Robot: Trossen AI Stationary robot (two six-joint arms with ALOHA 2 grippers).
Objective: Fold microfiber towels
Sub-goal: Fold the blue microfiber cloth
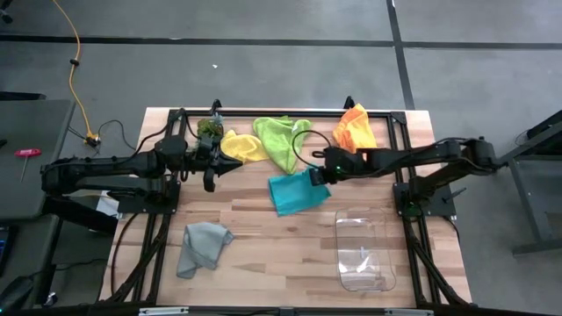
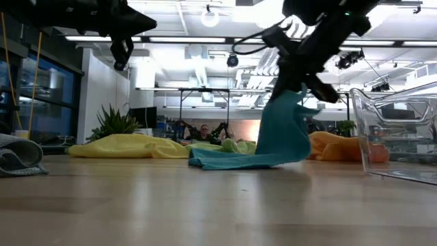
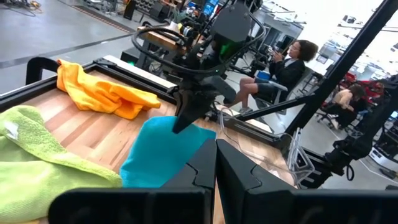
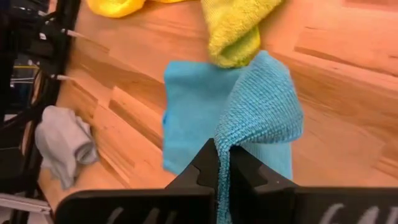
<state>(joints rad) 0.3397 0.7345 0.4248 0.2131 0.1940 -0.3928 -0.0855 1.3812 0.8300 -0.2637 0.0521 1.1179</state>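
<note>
Teal cloth is pinched between the closed fingers of the right gripper, which lifts one edge of the teal towel off the wooden table while the rest of it lies flat near the middle of the table. From the low camera the raised part is seen hanging from that gripper as a drooping peak, its lower part trailing on the wood. Five towels are counted in all. One yellow towel lies at the far edge, touching one lime green towel just beside it. One orange towel is bunched at the far right corner. One grey towel is crumpled near the front left, well apart from the others. The left gripper is held above the table just beside the yellow towel, its fingers closed on nothing. One clear plastic bin stands at the front right. One small dark-green clump sits at the far edge next to the yellow towel. Two seated persons are seen beyond the table from the left wrist camera.
</note>
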